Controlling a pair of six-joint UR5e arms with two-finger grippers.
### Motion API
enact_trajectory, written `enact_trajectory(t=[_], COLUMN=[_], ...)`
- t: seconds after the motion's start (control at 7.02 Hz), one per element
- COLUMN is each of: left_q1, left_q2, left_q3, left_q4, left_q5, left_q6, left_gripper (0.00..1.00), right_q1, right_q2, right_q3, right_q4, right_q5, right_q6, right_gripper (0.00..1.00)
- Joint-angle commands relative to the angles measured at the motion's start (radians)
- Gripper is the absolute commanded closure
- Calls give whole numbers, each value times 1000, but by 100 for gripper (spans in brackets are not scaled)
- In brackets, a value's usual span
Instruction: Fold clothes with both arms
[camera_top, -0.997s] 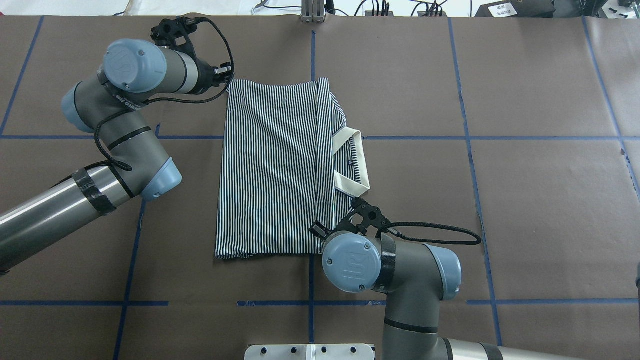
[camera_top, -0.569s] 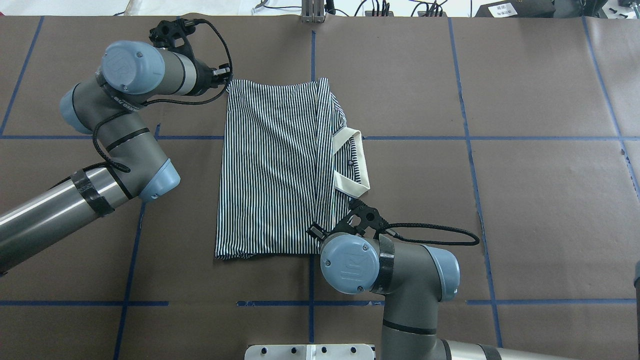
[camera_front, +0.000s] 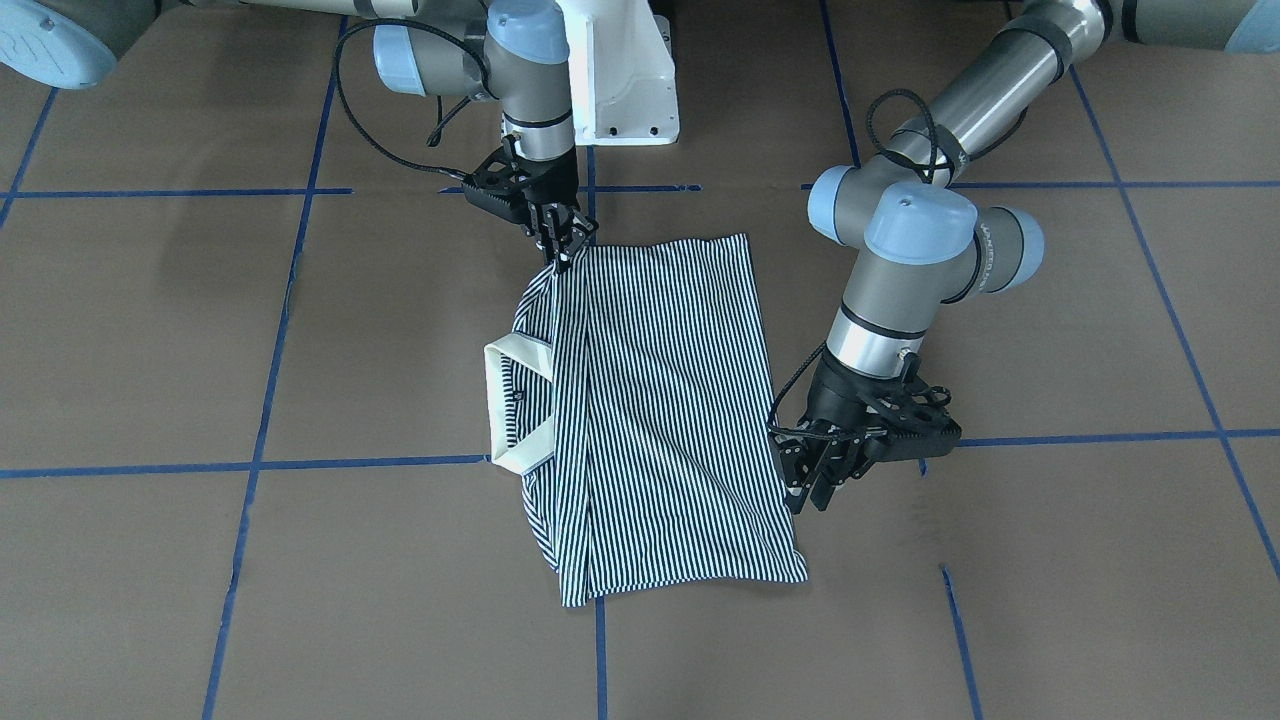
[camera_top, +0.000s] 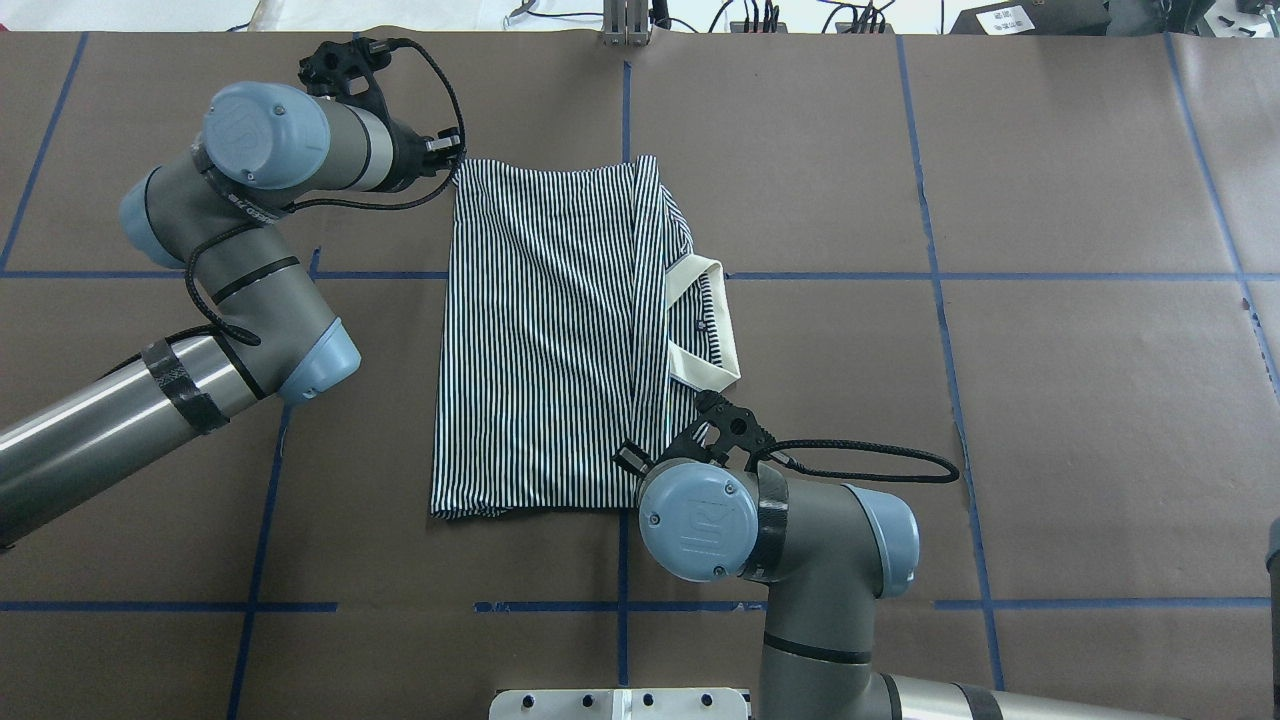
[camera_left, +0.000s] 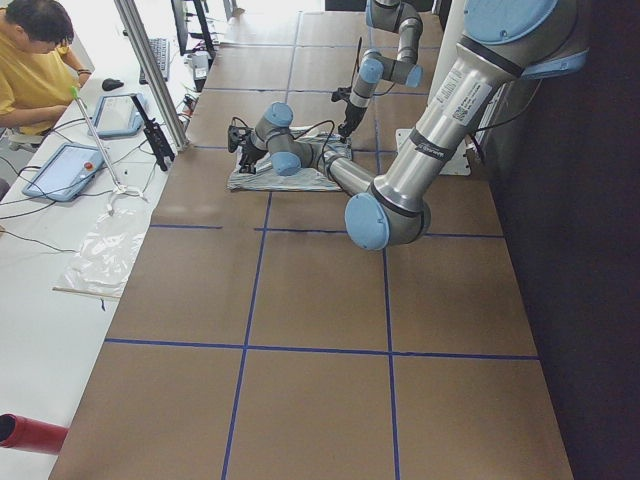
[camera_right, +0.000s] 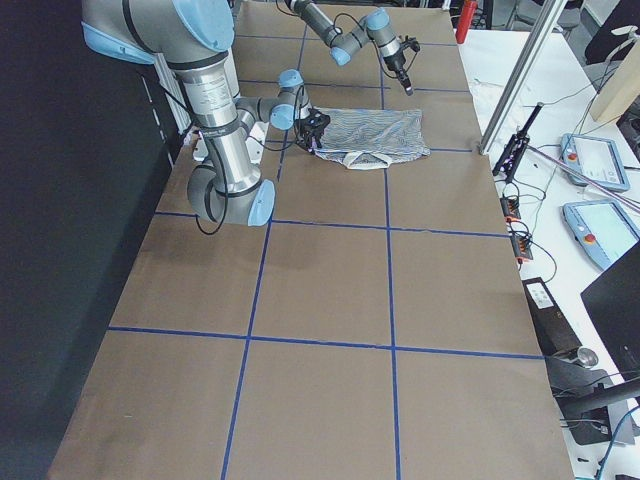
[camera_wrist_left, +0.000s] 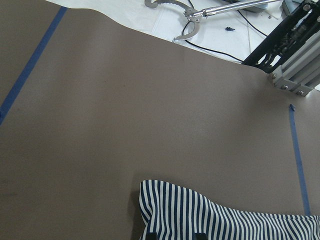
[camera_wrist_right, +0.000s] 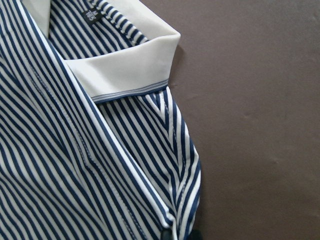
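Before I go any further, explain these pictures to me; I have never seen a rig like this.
Two jointed robot arms, the left arm and right arm, work at a brown table taped with blue lines. One camera looks over the robot's shoulders, one faces it, two look from the table's ends, one sits on each wrist. A striped polo shirt, partly folded, lies there, cream collar showing. The right gripper is closing on its robot-side edge near the collar. The left gripper is at a far corner; it hovers part open, not gripping.

L arm (camera_top: 250, 290), R arm (camera_top: 820, 590): silver-grey tubes, lt-blue joint caps (camera_top: 265, 120), blk cables (camera_top: 870, 450), tape bands (camera_top: 185, 385), fingers (camera_front: 822, 488); white base (camera_front: 620, 70).
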Motion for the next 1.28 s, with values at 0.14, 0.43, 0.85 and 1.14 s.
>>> enact_trajectory(t=[0.14,0.43,0.85,1.14], left_q1=[29,169,383,457], left_q2=[67,235,420,419], left_q3=[-114,-403,-569,-595], left_q4=[12,139,149,221], left_q5=[-2,8,90,84], left_q6=[-67,-211,-403,-538], left_gripper=[59,56,51,50], right_q1=[5,-11,-39,-41], right_q2=[-10,-77,-107,-108], right_q3=[43,141,183,181], right_q4=[-12,-16,-16,-16], right_q5=[6,-1,-3,-3], right_q6=[-9,0,4,4], right_gripper=[100,100,100,100])
